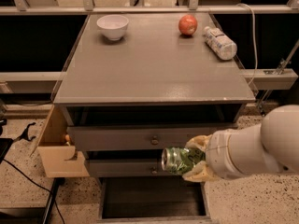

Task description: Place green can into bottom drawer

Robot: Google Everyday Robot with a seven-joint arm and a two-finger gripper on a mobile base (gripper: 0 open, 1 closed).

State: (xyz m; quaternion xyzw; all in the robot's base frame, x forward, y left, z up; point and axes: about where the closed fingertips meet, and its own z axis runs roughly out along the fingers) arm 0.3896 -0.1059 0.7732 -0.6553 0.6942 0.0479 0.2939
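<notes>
We find the gripper point(193, 158) in front of the cabinet point(154, 69), level with its middle drawer point(140, 168), fingers point(196, 143) clamped above and below the green can point(179, 160). The can lies on its side in that grip, its silver end facing left, clear of the cabinet front. The bottom drawer point(154, 217) stands pulled out at the cabinet's foot, directly below the can. On the cabinet top we note a white bowl point(112, 26), an apple point(188, 24) and a plastic bottle point(220, 42).

Below end effector point(194, 161), bottom drawer point(154, 219) seems unobstructed.
</notes>
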